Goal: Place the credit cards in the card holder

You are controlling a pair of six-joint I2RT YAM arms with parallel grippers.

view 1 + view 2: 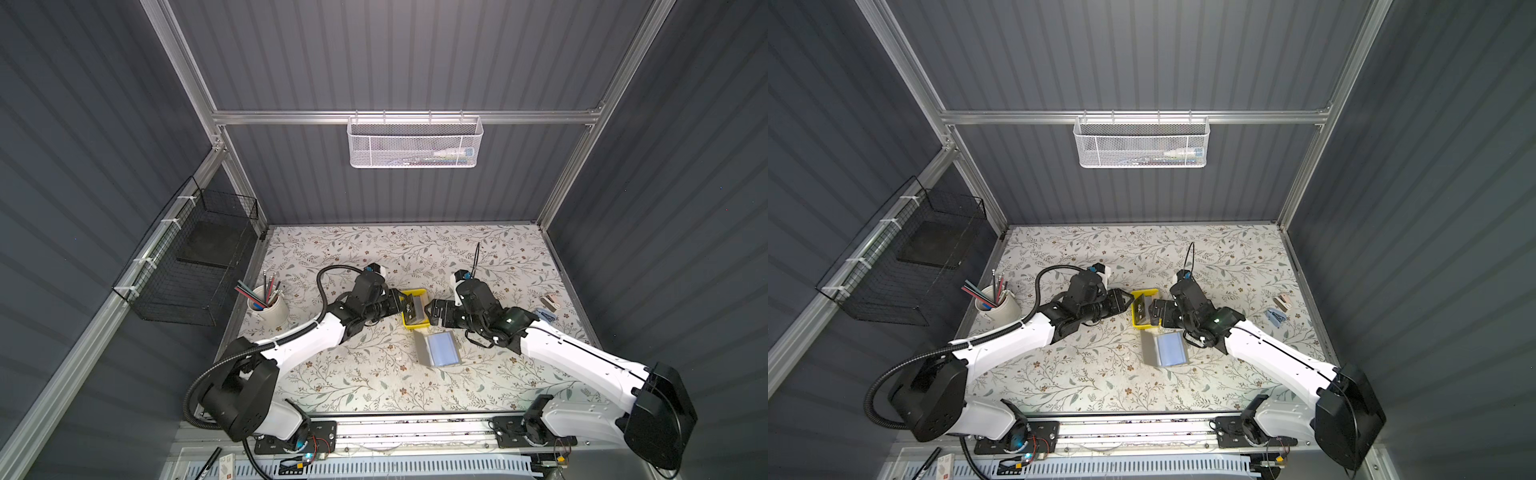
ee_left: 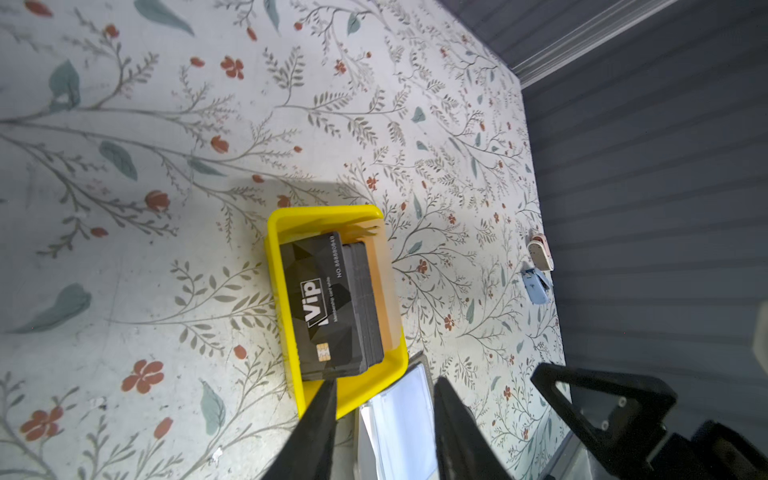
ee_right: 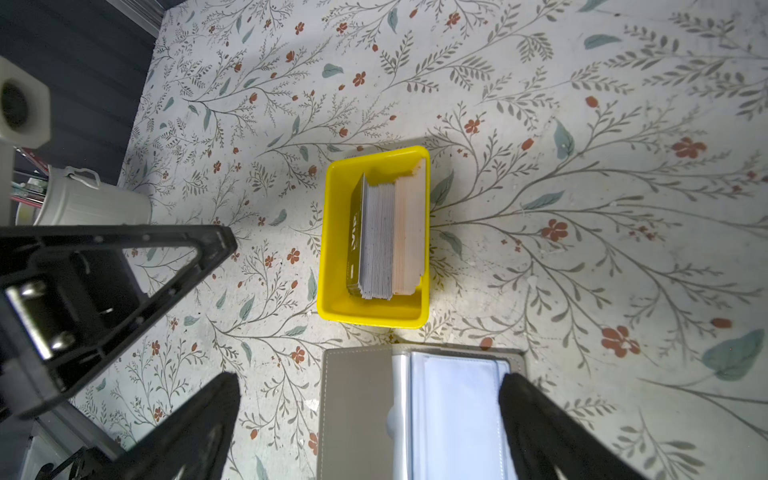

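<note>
**Cards in tray, both grippers empty**

The credit cards (image 1: 415,309) stand on edge in the yellow tray (image 1: 409,327), long axis 12-to-6 in a top view. The card holder (image 1: 440,348) lies open at their 5 o'clock. My left gripper (image 1: 397,305), half-spread, waits at 9. My right gripper (image 1: 434,312), spread wide, waits at 3. Both look equally near.

From my station I see a yellow tray (image 1: 409,327) sitting near the middle of the floral-patterned table (image 1: 374,386); a white cup (image 1: 272,311) of pencils and pens stands near the table's left edge, well apart from the tray; by the right edge a pinkish-white item (image 1: 552,302) lies just beside a blue item (image 1: 545,315), and I cannot tell what either is; a white mesh basket (image 1: 413,143) hangs on the back rail with something pale inside; a black wire basket (image 1: 195,274) hangs on the left wall, holding a dark flat slab.
</note>
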